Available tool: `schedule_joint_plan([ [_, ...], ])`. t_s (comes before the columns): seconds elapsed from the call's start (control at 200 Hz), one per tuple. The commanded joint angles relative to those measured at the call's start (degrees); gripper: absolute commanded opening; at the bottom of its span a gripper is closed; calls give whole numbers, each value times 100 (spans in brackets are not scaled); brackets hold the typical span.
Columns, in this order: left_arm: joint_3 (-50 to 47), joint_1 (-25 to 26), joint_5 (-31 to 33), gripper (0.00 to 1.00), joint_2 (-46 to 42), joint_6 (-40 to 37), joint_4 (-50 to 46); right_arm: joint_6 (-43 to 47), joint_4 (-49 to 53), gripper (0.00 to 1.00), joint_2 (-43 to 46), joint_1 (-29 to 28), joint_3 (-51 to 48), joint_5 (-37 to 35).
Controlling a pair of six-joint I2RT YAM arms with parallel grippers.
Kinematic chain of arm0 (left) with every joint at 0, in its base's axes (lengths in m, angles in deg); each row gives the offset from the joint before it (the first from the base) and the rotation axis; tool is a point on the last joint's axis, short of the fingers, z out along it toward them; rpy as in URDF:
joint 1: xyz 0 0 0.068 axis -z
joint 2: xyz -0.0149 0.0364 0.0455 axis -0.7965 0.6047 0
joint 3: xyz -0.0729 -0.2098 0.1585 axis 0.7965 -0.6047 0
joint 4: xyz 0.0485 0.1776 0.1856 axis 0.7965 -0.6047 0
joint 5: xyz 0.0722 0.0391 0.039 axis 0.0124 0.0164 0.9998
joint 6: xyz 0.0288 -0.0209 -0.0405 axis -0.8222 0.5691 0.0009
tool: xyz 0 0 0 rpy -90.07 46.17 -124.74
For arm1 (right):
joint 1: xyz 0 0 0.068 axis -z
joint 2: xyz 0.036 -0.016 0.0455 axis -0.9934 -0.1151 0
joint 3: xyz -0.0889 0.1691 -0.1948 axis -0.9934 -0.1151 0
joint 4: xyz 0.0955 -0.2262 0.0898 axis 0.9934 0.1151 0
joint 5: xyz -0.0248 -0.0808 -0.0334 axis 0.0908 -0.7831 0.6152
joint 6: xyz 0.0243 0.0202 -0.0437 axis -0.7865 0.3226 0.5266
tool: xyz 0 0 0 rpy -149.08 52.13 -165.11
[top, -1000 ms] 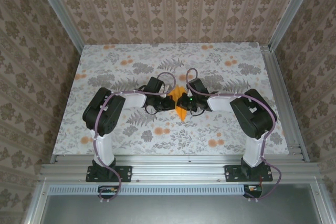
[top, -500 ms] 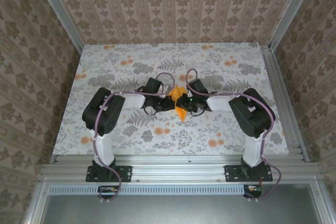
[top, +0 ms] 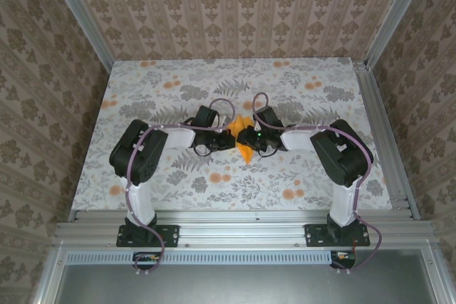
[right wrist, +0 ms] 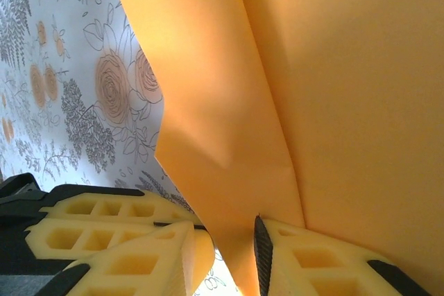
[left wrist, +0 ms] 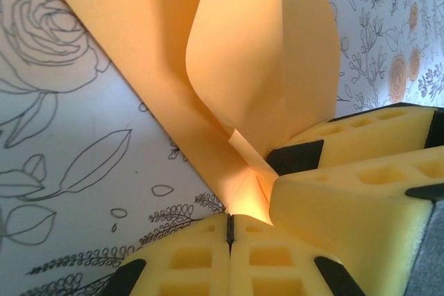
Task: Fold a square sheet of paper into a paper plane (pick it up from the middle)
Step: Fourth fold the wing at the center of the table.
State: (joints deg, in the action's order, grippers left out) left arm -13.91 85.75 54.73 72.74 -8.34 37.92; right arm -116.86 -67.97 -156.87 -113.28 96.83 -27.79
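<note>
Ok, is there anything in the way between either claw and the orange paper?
Nothing visible is. The left claw is shut right on a folded tip of the paper. The paper also runs straight between the parted fingers of the right claw, with the flowered table behind it.

The table (top: 178, 176) has a pale top printed with grey leaves, fern sprigs and small orange flowers. Aluminium rails (top: 235, 217) frame it along the right and near edges. Near its middle is a creased orange paper (top: 246, 153), mostly raised off the surface. Whether its lower tip touches the tabletop cannot be told.
</note>
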Motion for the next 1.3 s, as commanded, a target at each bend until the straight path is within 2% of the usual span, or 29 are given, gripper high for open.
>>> schedule_joint_plan([
  [0.0, -125, 19, 5, 0, -319, 23, -98, -136, -232, 34, -197, 5, -134, 88],
  [0.275, -151, -7, 282, 0, -798, 94, -191, -207, -355, 39, -208, 31, -215, 133],
  [0.485, -292, -128, 825, 0, -1117, 355, -64, -252, -417, 39, -186, 44, -266, 159],
  [0.725, -228, -219, 680, 7, -867, 737, 264, -261, -460, 37, -167, 44, -310, 169],
  [1.0, 123, -110, 472, 12, -401, 837, 199, -260, -469, 21, -147, 53, -338, 185],
  [1.295, 300, 0, 436, 12, -126, 868, 308, -261, -530, 7, -148, 69, -369, 219],
])
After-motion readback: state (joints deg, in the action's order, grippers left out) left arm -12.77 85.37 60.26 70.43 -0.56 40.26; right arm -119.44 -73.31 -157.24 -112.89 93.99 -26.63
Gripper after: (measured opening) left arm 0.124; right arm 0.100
